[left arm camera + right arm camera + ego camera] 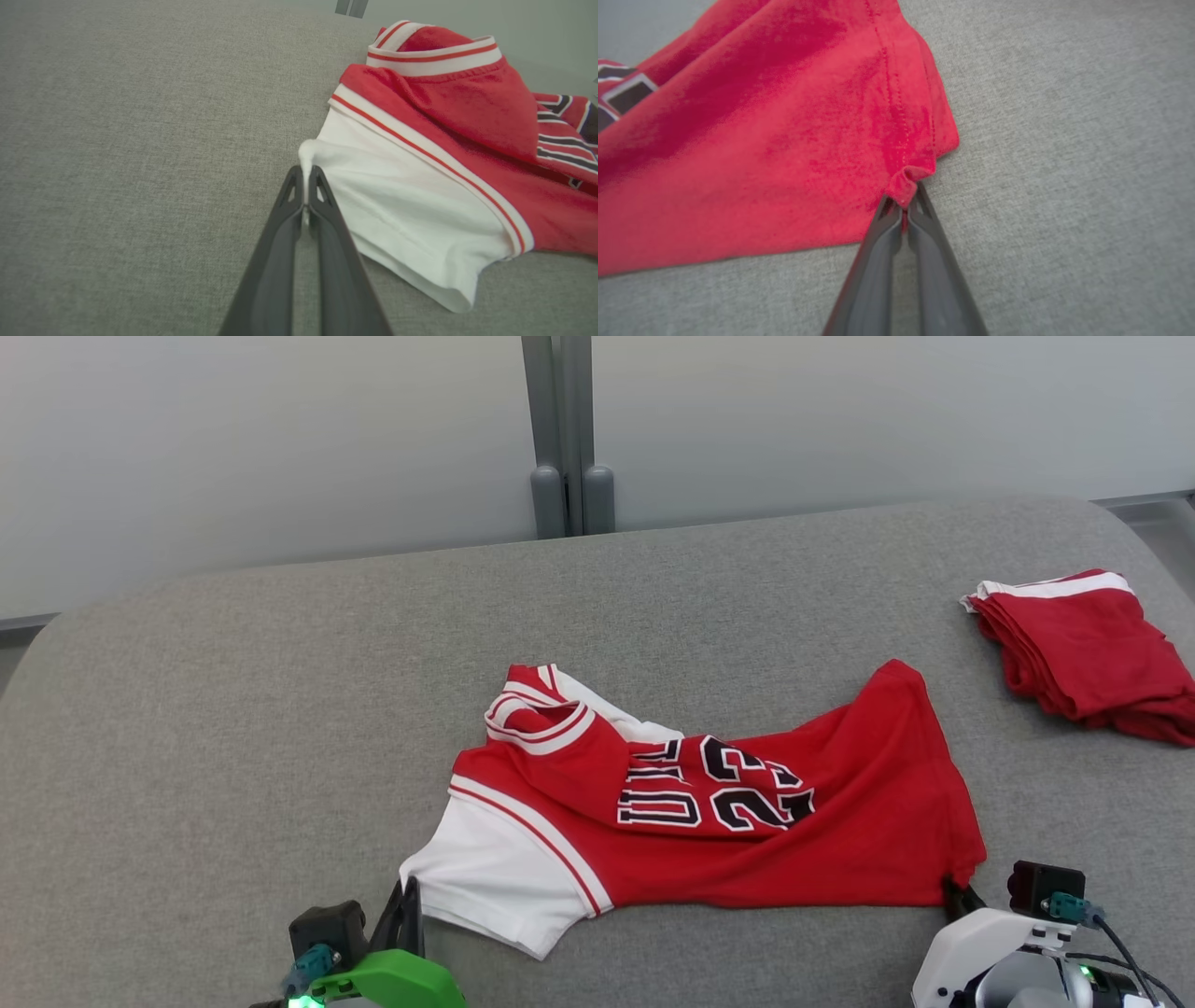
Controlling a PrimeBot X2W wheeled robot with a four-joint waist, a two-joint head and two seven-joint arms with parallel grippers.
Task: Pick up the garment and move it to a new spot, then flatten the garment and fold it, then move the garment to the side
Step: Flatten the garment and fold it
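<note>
My left hand (306,175) grips the white sleeve of the red jersey (709,821); my right hand (903,205) grips its hem corner; it lies rumpled on the desk (233,709), left of the folded red stack (1083,653).

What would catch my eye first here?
A crumpled red jersey with a white sleeve lies in the middle of the grey surface. The left fingers pinch the sleeve's edge and the right fingers pinch a red hem corner, both shut on cloth. A folded red pile sits at the far right.
</note>
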